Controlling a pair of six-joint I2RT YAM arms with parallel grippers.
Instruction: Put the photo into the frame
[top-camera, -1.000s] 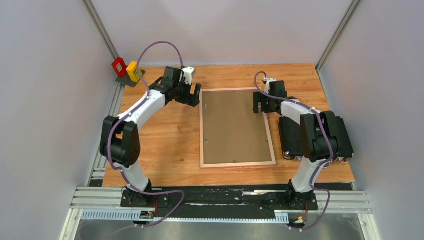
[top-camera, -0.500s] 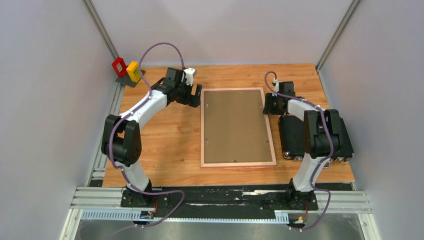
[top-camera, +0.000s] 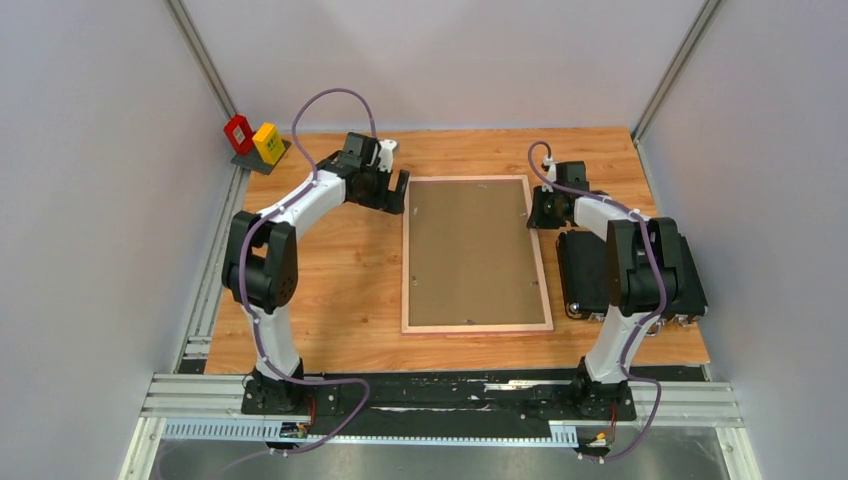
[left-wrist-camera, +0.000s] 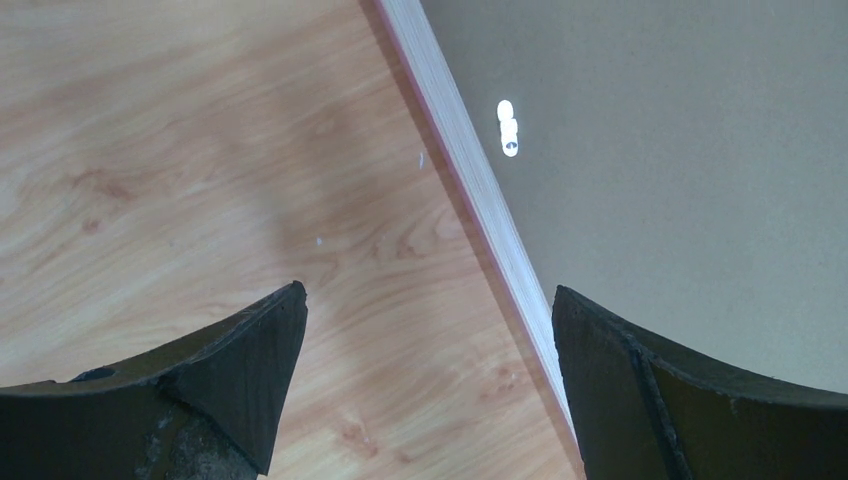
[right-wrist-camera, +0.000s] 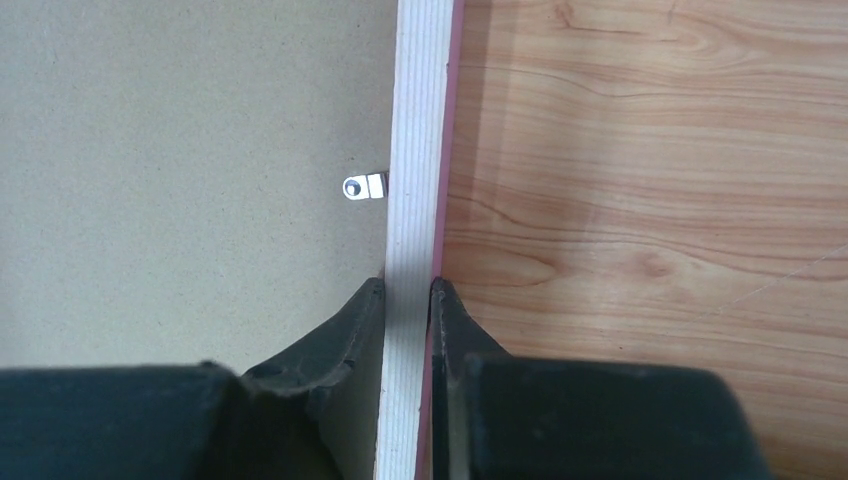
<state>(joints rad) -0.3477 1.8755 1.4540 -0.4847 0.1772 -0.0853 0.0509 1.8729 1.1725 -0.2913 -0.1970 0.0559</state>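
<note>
The frame (top-camera: 476, 327) lies face down in the middle of the table, light wood border up, with a thin pink edge. A plain brown backing board (top-camera: 468, 250) fills it, held by small metal clips (right-wrist-camera: 364, 187). The photo is hidden. My right gripper (right-wrist-camera: 407, 285) is shut on the frame's right border (right-wrist-camera: 420, 120) near its far corner, one finger inside and one outside. At the frame's far left corner, my left gripper (left-wrist-camera: 428, 300) stands open. It straddles the left border (left-wrist-camera: 470, 170), touching nothing.
A black case (top-camera: 585, 270) lies right of the frame, under the right arm. A red box (top-camera: 238, 133) and a yellow box (top-camera: 266, 142) stand at the back left corner. Grey walls close in both sides and the back.
My right gripper has shut on the frame's right border. The left arm has come down slightly, towards the frame's left edge.
</note>
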